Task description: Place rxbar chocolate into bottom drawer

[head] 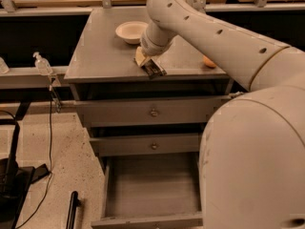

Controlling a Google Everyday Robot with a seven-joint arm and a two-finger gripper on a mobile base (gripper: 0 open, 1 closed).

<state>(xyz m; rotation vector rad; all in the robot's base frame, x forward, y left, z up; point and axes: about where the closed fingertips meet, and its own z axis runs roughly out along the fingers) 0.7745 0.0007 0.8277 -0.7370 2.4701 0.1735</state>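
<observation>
My gripper is over the front edge of the grey cabinet top, with yellowish fingers pointing down. It is closing on the rxbar chocolate, a dark flat bar that sticks out below the fingers at the top's front edge. The bottom drawer stands pulled open below, its grey floor bare. It lies straight under the gripper, well lower down. The two upper drawers with round knobs are closed.
A white bowl sits at the back of the cabinet top. An orange fruit lies to the right, partly behind my arm. A clear bottle stands on the left ledge. My arm's bulk fills the lower right.
</observation>
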